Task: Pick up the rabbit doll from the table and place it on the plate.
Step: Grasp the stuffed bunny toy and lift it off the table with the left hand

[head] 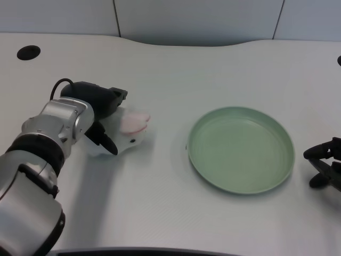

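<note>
The black two-fingered left hand [101, 114] hid much of the white, pink-eared rabbit doll [130, 130] (its grip stayed unclear) near the table's left edge.

Matt plate [241, 149] (smooth); soft plush rabbit doll [130, 130].

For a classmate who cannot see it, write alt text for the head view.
The robot's left hand reaches over a white rabbit doll with pink ears on a white table. An empty green plate sits to the doll's right.
</note>
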`<state>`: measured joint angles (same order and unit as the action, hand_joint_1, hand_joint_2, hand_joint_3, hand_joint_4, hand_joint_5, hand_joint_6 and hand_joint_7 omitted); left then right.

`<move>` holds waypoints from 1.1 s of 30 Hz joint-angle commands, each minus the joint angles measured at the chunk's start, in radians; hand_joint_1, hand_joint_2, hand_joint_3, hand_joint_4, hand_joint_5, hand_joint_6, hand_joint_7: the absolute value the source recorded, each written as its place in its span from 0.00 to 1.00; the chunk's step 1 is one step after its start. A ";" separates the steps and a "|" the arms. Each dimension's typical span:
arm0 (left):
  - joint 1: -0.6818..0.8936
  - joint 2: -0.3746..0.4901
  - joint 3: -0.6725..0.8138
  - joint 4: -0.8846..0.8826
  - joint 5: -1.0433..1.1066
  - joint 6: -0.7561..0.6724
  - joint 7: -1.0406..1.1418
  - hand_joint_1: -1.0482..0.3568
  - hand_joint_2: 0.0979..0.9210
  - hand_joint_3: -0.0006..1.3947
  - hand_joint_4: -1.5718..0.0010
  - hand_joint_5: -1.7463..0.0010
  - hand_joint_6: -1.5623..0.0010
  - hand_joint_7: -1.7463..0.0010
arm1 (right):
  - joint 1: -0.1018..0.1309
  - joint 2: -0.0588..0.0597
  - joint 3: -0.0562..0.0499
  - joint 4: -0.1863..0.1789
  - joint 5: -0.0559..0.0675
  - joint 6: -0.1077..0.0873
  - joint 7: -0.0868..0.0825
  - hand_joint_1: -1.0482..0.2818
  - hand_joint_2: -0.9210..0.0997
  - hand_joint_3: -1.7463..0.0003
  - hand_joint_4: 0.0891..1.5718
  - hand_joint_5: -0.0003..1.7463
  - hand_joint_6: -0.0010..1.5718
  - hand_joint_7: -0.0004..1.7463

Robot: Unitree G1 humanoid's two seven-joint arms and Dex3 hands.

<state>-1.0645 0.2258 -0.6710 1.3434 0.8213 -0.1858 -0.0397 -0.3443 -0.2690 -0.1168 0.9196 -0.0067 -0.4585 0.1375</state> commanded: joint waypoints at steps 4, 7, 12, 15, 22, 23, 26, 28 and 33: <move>0.028 -0.028 -0.006 0.022 0.005 0.027 0.040 0.04 0.93 0.00 1.00 1.00 1.00 1.00 | 0.025 -0.017 -0.018 -0.010 0.019 -0.004 0.010 0.16 0.00 0.93 0.53 0.61 0.48 0.55; 0.037 -0.034 0.004 0.025 -0.006 0.029 0.042 0.04 0.92 0.00 1.00 1.00 1.00 1.00 | 0.032 -0.015 -0.020 -0.020 0.025 0.000 0.013 0.16 0.00 0.93 0.53 0.61 0.48 0.55; 0.040 -0.039 0.001 0.027 -0.004 0.043 0.038 0.04 0.91 0.00 1.00 1.00 1.00 1.00 | 0.045 -0.016 -0.012 -0.040 0.017 -0.002 0.006 0.16 0.00 0.93 0.54 0.62 0.47 0.54; 0.042 -0.040 0.002 0.028 -0.005 0.046 0.035 0.04 0.92 0.00 1.00 1.00 1.00 1.00 | 0.050 -0.016 -0.011 -0.048 0.016 0.001 0.006 0.16 0.00 0.92 0.54 0.62 0.47 0.54; 0.047 -0.040 -0.003 0.029 -0.001 0.053 0.033 0.05 0.91 0.00 0.97 0.99 0.97 0.99 | 0.061 -0.013 -0.013 -0.067 0.023 0.009 0.011 0.16 0.00 0.93 0.53 0.61 0.48 0.54; 0.047 -0.039 -0.005 0.029 0.000 0.052 0.034 0.04 0.90 0.00 0.95 0.98 0.96 0.99 | 0.064 -0.013 -0.011 -0.072 0.021 0.009 0.010 0.16 0.00 0.93 0.54 0.61 0.48 0.54; 0.047 -0.039 -0.007 0.030 0.001 0.052 0.035 0.04 0.91 0.00 0.93 0.97 0.95 0.99 | 0.067 -0.014 -0.010 -0.080 0.017 0.011 0.008 0.17 0.00 0.93 0.54 0.61 0.48 0.54; 0.052 -0.040 -0.008 0.029 0.003 0.052 0.057 0.09 0.88 0.00 0.88 0.96 0.90 0.98 | 0.072 -0.014 -0.010 -0.090 0.019 0.018 0.010 0.17 0.00 0.93 0.54 0.61 0.48 0.54; 0.053 -0.043 -0.023 0.033 0.017 0.062 0.067 0.26 0.83 0.00 0.80 0.96 0.81 0.99 | 0.083 -0.014 -0.011 -0.110 0.019 0.031 0.008 0.16 0.00 0.93 0.53 0.61 0.47 0.54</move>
<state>-1.0352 0.1793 -0.6831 1.3656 0.8242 -0.1327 0.0177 -0.2747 -0.2691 -0.1179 0.8250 0.0077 -0.4386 0.1474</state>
